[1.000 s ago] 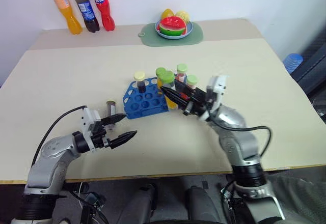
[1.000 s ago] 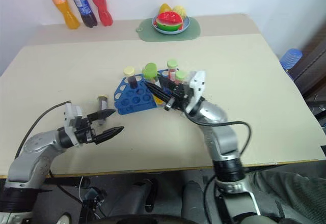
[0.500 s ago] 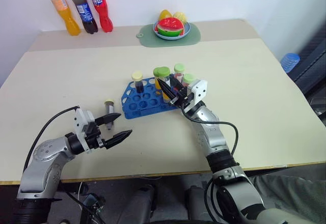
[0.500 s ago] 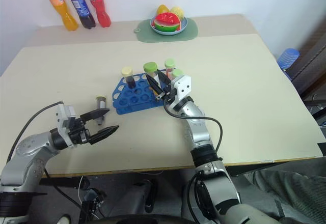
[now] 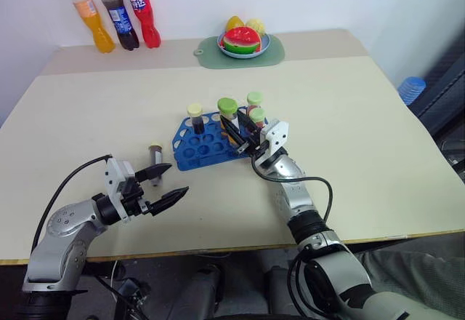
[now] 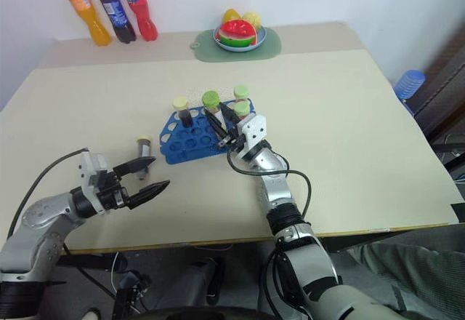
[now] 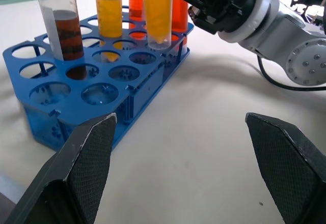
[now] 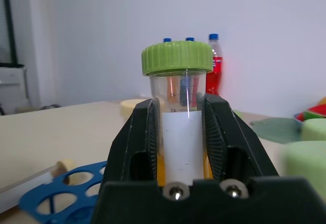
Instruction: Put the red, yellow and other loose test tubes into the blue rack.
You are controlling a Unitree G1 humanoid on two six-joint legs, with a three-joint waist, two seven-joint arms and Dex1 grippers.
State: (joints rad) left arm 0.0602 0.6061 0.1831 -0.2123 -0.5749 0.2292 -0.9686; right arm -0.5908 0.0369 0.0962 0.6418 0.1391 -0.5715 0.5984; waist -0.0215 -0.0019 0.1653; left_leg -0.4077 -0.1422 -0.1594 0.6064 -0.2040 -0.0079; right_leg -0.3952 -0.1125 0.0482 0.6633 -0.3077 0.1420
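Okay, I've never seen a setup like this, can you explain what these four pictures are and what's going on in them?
It is a two-armed robot at a table. Two pictures look down from its head; the other two come from a camera on each wrist. On the table sits a blue rack already holding several tubes, and one more tube lies beside it. At the back are three soda bottles and a plate of toy fruit. The right gripper has its fingers shut on a green-capped yellow tube above the rack. The left gripper is open, holding nothing.

No readable text anywhere (soda bottle [image 5: 144, 19] labels too small).
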